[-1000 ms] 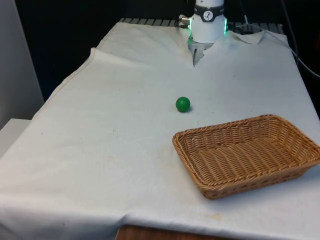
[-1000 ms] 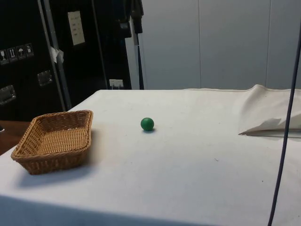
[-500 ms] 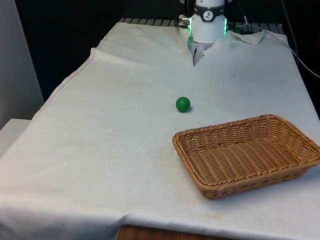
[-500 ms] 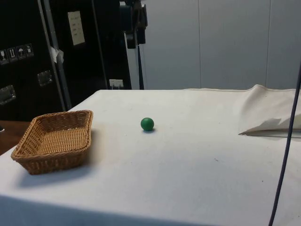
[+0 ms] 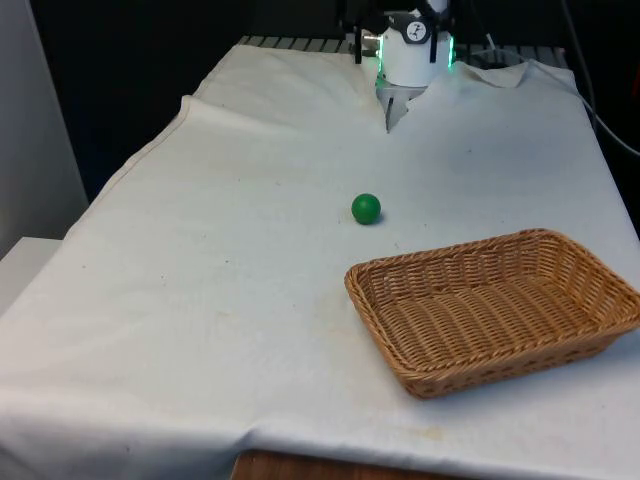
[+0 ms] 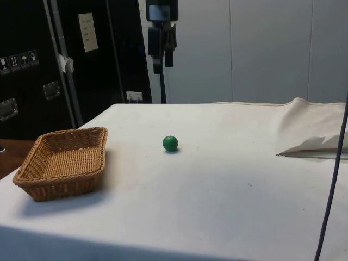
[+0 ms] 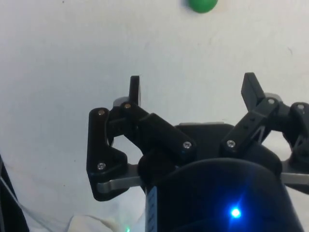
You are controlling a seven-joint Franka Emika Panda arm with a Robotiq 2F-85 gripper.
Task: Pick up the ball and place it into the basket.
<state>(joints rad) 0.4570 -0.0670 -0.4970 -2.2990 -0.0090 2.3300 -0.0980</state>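
Tool [image 6: 162, 64] up high, fingers [image 7: 134, 89] spread wide with nothing between them.

Hanging in the upper middle of the side view, well above the surface [image 6: 217, 185] and well apart from everything on it. Green ball [image 5: 366, 208] sitting on the white cloth near the middle of the front view, a bit above centre; in the side view also about mid-frame [image 6: 170, 143]; peeking in at the wrist frame's top edge too [image 7: 202, 4], well clear of the fingertips. Wicker basket [image 5: 560, 258] down in the lower right of the front view, lower left in the side view [image 6: 32, 179], empty, near the ball but not touching. Cloth bunched up into a fold at the right edge of the side view.
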